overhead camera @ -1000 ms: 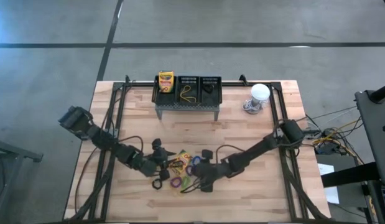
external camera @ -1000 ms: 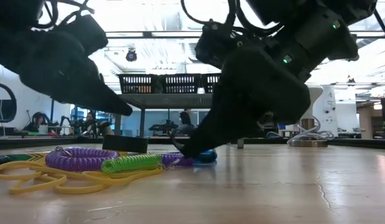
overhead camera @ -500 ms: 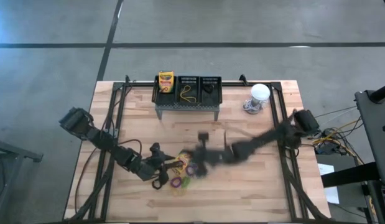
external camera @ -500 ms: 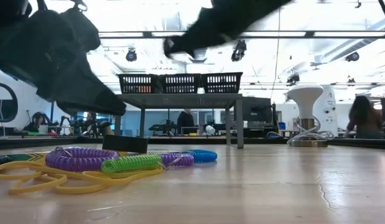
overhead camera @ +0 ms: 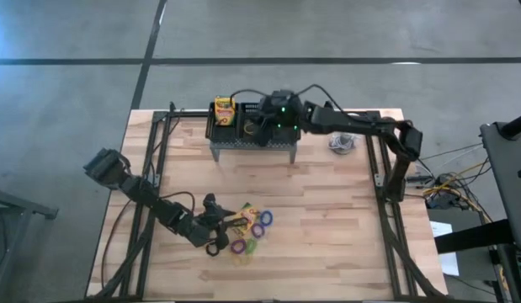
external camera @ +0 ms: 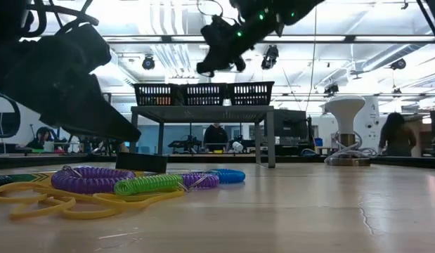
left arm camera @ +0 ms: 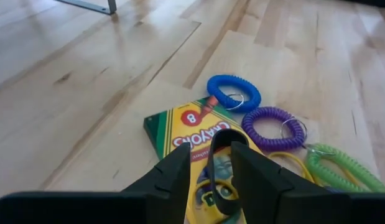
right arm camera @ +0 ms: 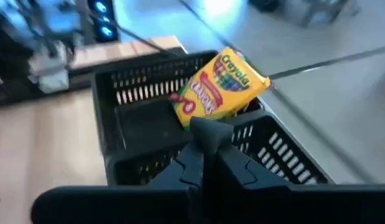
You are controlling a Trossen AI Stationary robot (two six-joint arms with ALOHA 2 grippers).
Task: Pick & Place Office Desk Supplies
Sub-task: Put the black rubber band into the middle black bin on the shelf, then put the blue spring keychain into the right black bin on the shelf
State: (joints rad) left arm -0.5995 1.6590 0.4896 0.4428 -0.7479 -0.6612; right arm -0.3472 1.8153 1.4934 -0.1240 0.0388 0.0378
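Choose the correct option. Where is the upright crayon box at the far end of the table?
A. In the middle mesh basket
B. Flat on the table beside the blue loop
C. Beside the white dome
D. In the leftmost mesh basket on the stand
D: the high view shows the upright crayon box standing in the leftmost mesh basket on the stand.

- The right arm reaches across to the mesh baskets (overhead camera: 254,119), its right gripper (overhead camera: 253,128) hovering above them with fingers pressed together.
- The left gripper (overhead camera: 220,225) sits low, well apart from those baskets, fingers partly spread.
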